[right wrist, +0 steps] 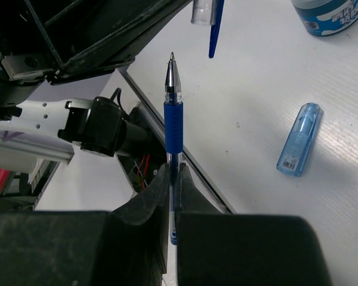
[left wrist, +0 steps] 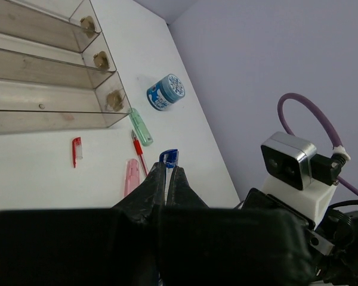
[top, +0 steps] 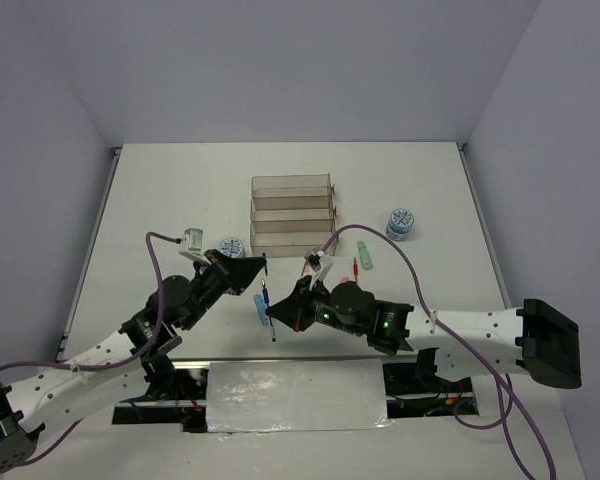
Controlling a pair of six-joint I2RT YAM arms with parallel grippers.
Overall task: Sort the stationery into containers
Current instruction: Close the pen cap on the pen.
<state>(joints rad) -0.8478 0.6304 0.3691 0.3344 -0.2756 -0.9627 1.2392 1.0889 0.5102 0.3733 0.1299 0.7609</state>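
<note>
Observations, overhead view taken as the dial with the table centre as hub.

1. The white table (top: 160,200) carries the clear three-tray rack (top: 292,213) at 12 o'clock, its long trays lying crosswise in steps.
2. My left arm (top: 110,350) reaches in from 7 o'clock and my right arm (top: 460,330) from 4 o'clock. Both meet just below the rack, at its 6 to 7 o'clock.
3. The left gripper (left wrist: 167,173) has its fingers pressed together on a blue pen cap (left wrist: 169,157), which sticks out past the fingertips.
4. The right gripper (right wrist: 173,173) is clamped on the blue pen (right wrist: 173,119). The pen is held off the table with its bare tip pointing at the cap. Tip and cap are near each other but apart.
5. One blue-white roll (top: 401,222) stands at 3 o'clock of the rack, well apart from it. The second roll (top: 232,247) sits at the rack's 8 o'clock, beside the left wrist.
6. The red pen (left wrist: 138,152) lies at 5 o'clock of the rack, just beside the green stick (top: 365,258).
7. The pink stick (left wrist: 131,177) lies close to the red pen, on the near side.
8. The blue stick (right wrist: 298,140) lies flat on the table by the right gripper, untouched.
9. A small red cap (left wrist: 76,151) lies loose just in front of the nearest tray.
</note>
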